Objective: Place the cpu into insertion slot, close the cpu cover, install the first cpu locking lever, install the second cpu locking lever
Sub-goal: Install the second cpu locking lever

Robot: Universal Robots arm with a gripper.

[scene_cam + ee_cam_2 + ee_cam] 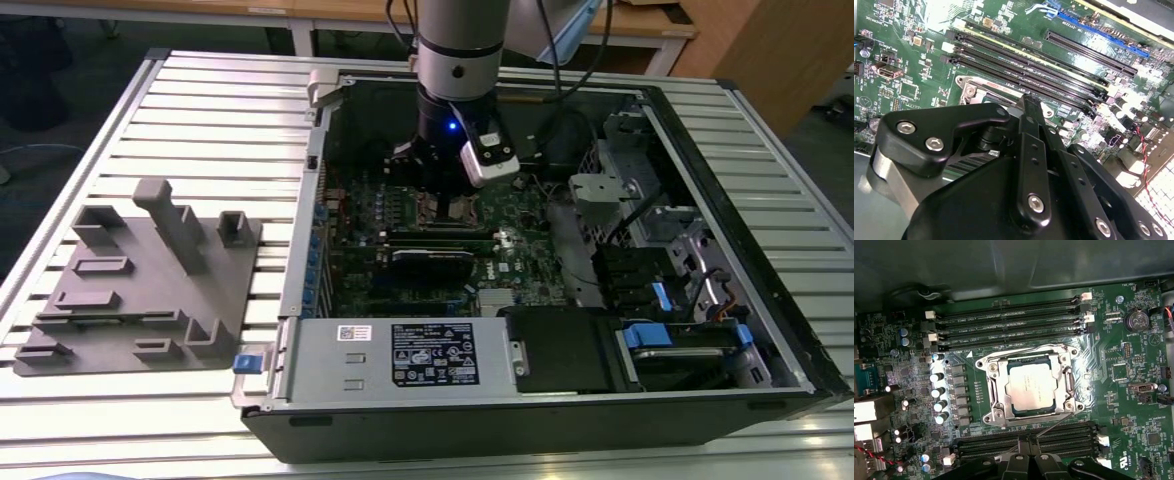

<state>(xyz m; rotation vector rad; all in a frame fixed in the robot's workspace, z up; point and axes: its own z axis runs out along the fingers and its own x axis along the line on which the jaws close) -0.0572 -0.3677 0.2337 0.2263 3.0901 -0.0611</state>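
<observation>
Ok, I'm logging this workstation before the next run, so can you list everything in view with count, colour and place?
computer case: one, black, open on the slatted table.
slatted table: one, pale grey, under everything.
fixture block: one, grey, on the table at the exterior view's left of the case.
circuit board: one, green, inside the case.
cpu: one, silver-grey, seated in the insertion slot.
cpu cover: one, silvery frame, down around the cpu.
insertion slot: one, silvery rim, between the memory slots.
memory slots: two banks, black, either side of the socket.
power supply: one, silver with black label, front of the case.
end effector: one, black, beside the socket edge.
</observation>
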